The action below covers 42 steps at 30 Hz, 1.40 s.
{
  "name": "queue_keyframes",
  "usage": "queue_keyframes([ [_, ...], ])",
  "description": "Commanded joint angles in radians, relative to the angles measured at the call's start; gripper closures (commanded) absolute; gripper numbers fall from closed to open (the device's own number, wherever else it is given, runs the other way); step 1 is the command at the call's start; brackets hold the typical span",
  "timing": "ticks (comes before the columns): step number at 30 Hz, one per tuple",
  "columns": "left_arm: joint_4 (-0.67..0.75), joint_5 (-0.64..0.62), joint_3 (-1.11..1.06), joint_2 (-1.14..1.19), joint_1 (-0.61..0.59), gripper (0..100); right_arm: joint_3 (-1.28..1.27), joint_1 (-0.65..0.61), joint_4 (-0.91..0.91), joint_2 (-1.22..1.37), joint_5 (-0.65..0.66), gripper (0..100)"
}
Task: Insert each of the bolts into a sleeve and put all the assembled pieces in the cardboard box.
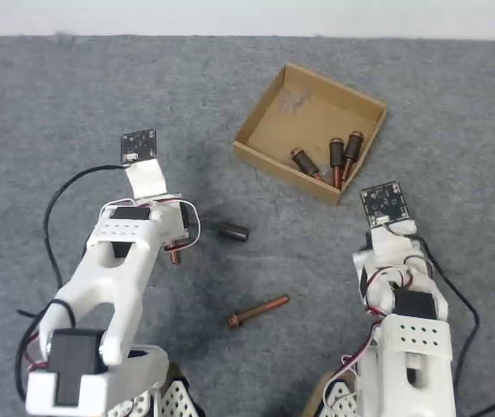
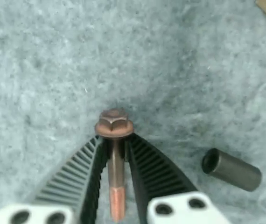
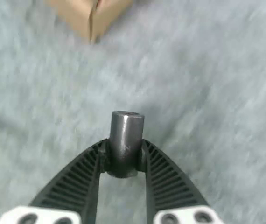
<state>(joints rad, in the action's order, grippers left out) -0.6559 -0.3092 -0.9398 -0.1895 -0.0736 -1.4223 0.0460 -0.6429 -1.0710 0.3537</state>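
- Left gripper [image 2: 115, 140] clamped on bolt [image 2: 116, 168], head outward.
- Spare sleeve [image 1: 234, 232] and spare bolt [image 1: 259, 311] lying apart on worktop [image 1: 56, 87].
- Three finished pieces [image 1: 334, 161] inside cardboard box [image 1: 273, 163].
- Right gripper [image 3: 123, 150] clamped on sleeve [image 3: 127, 130], bore open.
- Best to line shaft up with bore, then push straight, no tilt.

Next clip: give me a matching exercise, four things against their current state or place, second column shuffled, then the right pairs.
Things:
1. left gripper
2. right gripper
3. cardboard box
4. loose bolt

States:
A. holds three assembled pieces
B. lies flat on the grey mat
C. fingers shut on a sleeve
D. fingers shut on a bolt

Pairs: 1-D, 2-C, 3-A, 4-B.
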Motion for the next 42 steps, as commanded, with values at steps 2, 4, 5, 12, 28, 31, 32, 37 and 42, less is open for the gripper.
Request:
queue_keyframes([
  [2,0.029,0.014,0.012,-0.063,-0.002,99,-0.012,-0.068,0.242,0.005,0.015,99.1],
  [4,0.029,0.014,0.012,-0.063,-0.002,99,-0.040,-0.104,0.338,0.005,0.014,99.1],
  [5,0.029,0.014,0.012,-0.063,-0.002,99,-0.052,-0.124,0.390,0.008,0.012,99.1],
  [12,0.028,0.014,0.010,-0.061,-0.002,99,-0.144,-0.217,0.731,0.008,0.006,99.1],
  [28,0.029,0.014,-0.004,-0.069,-0.002,99,-0.193,-0.381,1.152,0.008,-0.460,99.1],
  [31,0.029,0.014,-0.005,-0.069,0.000,99,-0.193,-0.381,1.152,0.008,-0.462,99.1],
  [32,0.029,0.014,-0.005,-0.069,0.000,99,-0.192,-0.381,1.152,0.008,-0.462,99.1],
  [37,0.029,0.014,-0.005,-0.069,0.000,99,-0.169,-0.381,1.152,0.008,-0.462,99.1],
  [42,0.031,0.014,-0.005,-0.069,0.000,99,-0.126,-0.381,1.152,0.022,-0.460,99.1],
])
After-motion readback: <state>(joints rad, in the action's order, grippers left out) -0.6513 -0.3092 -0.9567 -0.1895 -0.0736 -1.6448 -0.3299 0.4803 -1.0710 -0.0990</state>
